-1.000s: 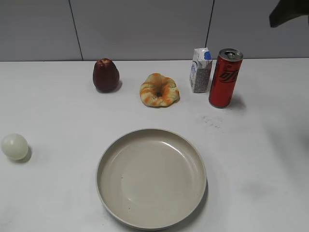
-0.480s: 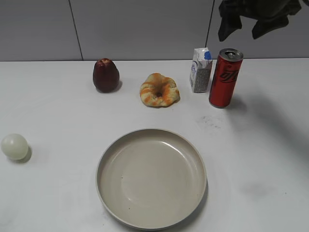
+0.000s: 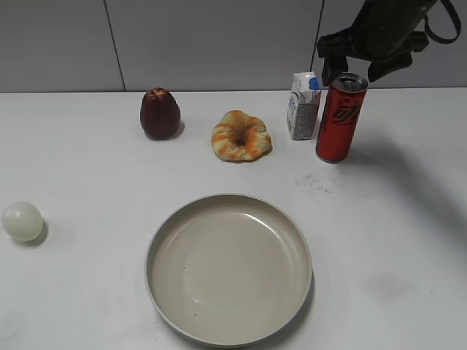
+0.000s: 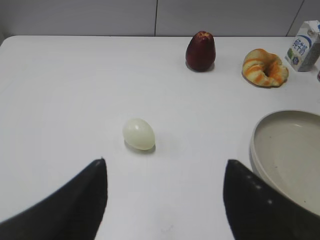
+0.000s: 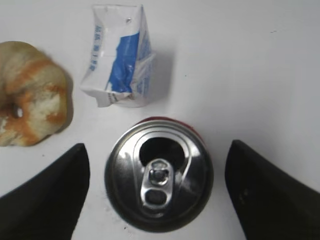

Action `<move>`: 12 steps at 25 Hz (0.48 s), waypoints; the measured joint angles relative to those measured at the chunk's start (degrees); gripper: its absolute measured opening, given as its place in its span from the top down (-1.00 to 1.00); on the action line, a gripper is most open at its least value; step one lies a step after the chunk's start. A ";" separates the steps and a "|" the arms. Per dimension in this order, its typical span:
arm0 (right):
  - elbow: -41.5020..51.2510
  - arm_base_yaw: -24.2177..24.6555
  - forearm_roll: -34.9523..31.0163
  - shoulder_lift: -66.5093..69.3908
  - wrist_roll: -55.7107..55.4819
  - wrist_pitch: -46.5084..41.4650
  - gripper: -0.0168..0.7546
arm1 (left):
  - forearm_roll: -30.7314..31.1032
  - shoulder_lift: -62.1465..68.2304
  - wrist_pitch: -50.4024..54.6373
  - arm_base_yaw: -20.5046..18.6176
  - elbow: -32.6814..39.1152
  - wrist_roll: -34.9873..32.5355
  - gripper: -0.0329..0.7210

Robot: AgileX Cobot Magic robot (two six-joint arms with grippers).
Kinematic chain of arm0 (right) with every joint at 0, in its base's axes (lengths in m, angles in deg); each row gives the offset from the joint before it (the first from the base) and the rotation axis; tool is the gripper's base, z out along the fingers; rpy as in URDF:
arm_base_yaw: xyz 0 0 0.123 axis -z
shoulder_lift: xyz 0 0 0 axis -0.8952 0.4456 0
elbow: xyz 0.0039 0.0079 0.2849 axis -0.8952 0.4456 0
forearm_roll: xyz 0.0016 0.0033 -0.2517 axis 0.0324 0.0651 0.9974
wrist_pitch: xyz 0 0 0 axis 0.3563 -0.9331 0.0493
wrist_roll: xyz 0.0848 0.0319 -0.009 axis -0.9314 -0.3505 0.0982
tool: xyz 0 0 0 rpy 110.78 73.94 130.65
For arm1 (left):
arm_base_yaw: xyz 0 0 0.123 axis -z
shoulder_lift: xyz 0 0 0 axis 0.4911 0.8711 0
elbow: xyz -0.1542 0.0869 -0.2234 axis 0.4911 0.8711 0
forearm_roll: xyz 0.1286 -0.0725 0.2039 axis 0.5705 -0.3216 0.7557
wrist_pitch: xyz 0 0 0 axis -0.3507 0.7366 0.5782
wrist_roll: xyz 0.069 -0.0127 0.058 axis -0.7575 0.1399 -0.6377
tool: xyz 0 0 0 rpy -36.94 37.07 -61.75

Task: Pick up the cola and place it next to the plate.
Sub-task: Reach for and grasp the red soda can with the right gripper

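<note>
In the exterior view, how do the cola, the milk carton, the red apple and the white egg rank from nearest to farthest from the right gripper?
Measured from the right gripper:
1. Cola: right beneath the gripper, at back right.
2. Milk carton: just left of the cola.
3. Red apple: at back left, beyond the bread.
4. White egg: far left edge, nearer the front.
</note>
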 joint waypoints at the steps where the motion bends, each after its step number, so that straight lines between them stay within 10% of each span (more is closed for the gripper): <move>1: 0.00 0.00 0.55 0.64 -0.11 0.30 -0.70 | 0.00 0.00 0.00 0.00 0.00 0.00 -0.55; 12: 0.00 0.00 1.17 1.80 -0.48 1.80 -0.51 | 0.00 0.00 0.00 0.00 0.00 0.00 -0.55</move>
